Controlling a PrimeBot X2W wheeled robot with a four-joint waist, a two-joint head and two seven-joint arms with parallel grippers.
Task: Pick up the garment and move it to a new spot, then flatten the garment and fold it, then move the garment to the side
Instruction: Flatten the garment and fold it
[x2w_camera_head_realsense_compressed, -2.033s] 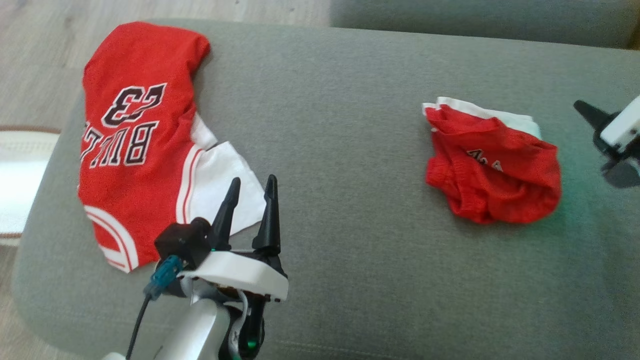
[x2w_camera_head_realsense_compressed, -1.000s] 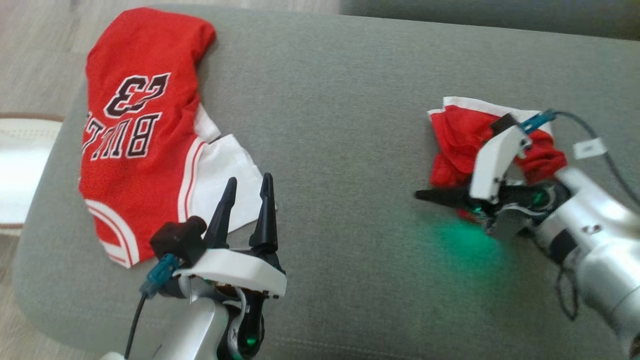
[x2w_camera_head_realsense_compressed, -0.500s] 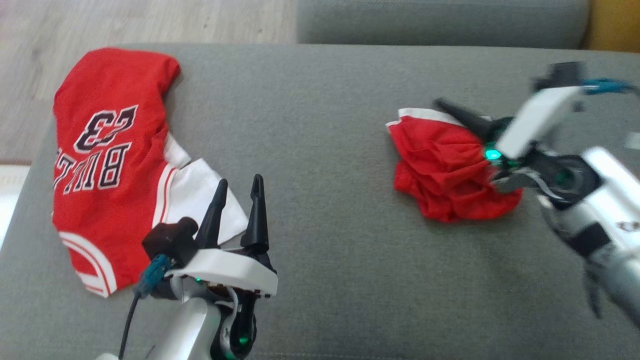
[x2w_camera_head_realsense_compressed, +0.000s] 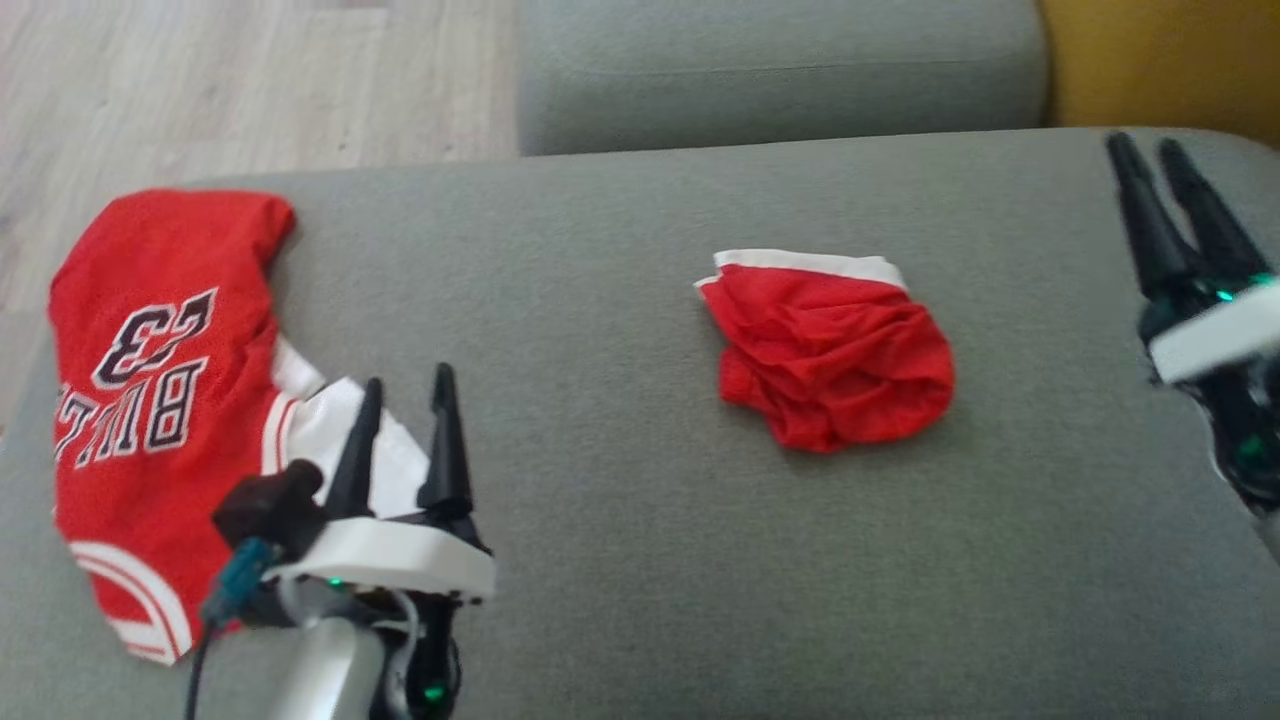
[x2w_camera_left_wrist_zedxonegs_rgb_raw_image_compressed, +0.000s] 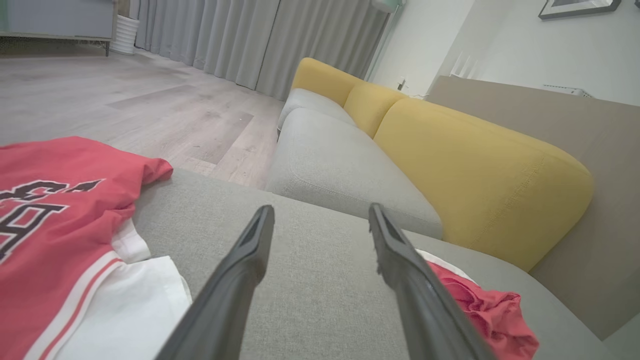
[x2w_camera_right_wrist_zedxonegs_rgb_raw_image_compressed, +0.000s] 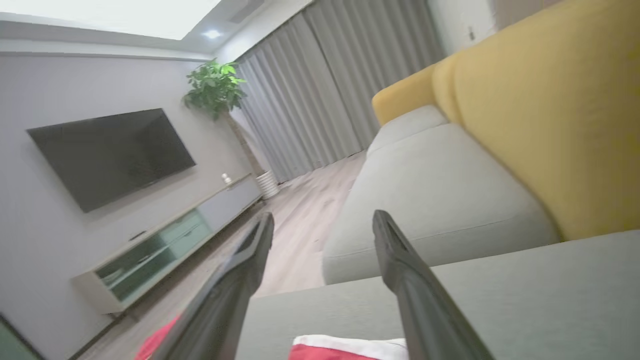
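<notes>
The garment (x2w_camera_head_realsense_compressed: 830, 355) is a red bundle with a white band along its far edge. It lies crumpled near the middle of the grey sofa cushion (x2w_camera_head_realsense_compressed: 640, 560), and it also shows in the left wrist view (x2w_camera_left_wrist_zedxonegs_rgb_raw_image_compressed: 480, 305) and the right wrist view (x2w_camera_right_wrist_zedxonegs_rgb_raw_image_compressed: 350, 345). My right gripper (x2w_camera_head_realsense_compressed: 1142, 143) stands open to the right of the garment, clear of it, holding nothing (x2w_camera_right_wrist_zedxonegs_rgb_raw_image_compressed: 322, 216). At the lower left my left gripper (x2w_camera_head_realsense_compressed: 408, 378) is open and empty (x2w_camera_left_wrist_zedxonegs_rgb_raw_image_compressed: 320, 210), its fingers over the white edge of a red "23" jersey (x2w_camera_head_realsense_compressed: 150, 390).
The red jersey (x2w_camera_left_wrist_zedxonegs_rgb_raw_image_compressed: 50, 210) spreads over the cushion's left end, near its edge. A second grey seat cushion (x2w_camera_head_realsense_compressed: 780, 70) lies beyond, with a yellow backrest (x2w_camera_head_realsense_compressed: 1150, 60) at the far right. Wooden floor (x2w_camera_head_realsense_compressed: 200, 80) runs past the left edge.
My right gripper has opened, let go of the red bundle and drawn away to the right. The bundle now lies free on the cushion. The head camera has shifted; the left gripper stays open.
</notes>
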